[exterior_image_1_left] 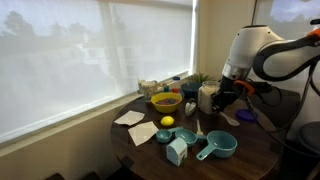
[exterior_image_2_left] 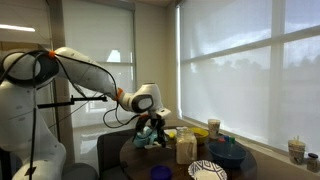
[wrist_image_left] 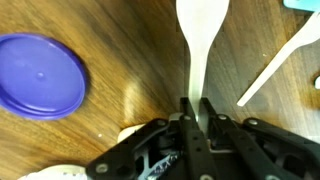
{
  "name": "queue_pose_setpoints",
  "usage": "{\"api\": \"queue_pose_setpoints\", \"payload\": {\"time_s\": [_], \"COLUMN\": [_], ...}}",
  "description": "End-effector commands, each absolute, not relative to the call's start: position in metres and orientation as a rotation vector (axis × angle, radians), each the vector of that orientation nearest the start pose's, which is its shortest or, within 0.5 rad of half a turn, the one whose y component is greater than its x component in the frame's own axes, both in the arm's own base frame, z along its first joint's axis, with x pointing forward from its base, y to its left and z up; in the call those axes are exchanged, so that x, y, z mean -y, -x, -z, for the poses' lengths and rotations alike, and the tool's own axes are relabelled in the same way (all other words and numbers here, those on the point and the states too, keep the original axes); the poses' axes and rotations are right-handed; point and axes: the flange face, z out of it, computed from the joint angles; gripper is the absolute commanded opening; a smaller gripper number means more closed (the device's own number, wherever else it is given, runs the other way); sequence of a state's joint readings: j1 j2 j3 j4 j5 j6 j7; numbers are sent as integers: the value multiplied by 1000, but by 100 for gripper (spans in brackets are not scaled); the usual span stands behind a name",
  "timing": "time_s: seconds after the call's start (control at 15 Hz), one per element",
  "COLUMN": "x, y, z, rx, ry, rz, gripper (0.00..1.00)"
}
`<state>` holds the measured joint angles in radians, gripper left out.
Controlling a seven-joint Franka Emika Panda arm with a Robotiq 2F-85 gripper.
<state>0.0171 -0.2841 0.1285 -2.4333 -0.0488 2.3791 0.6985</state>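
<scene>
Hand [wrist_image_left: 195,108] clamped on white spatula [wrist_image_left: 200,25] handle, purple lid [wrist_image_left: 40,75] nearby, wooden table [wrist_image_left: 130,40] beneath

Both exterior views face the round dark wooden table [exterior_image_1_left: 255,150] [exterior_image_2_left: 127,152] from different sides, mid-distance; the wrist view looks down past the gripper [wrist_image_left: 196,102], close above it.

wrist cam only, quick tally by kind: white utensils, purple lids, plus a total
white utensils: 2 (white spatula clamped in the hand, loose white utensil lying on the wood beside it)
purple lid: 1
total: 3
</scene>
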Motion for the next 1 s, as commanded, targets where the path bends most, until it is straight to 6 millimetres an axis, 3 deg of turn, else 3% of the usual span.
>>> {"api": "queue_pose_setpoints", "payload": {"time_s": [0.0, 0.2, 0.53, 0.6, 0.93], "x": [-68, -67, -66, -64, -50], "y": [-459, -449, -448, -449, -457], "z": [-446, -467, -467, -474, -539], "rx": [-763, -708, -699, -703, -664], "ry": [3009, 3030, 3036, 3041, 3072], "rz": [392, 426, 424, 461, 767], "gripper": [12, 12, 12, 3, 3]}}
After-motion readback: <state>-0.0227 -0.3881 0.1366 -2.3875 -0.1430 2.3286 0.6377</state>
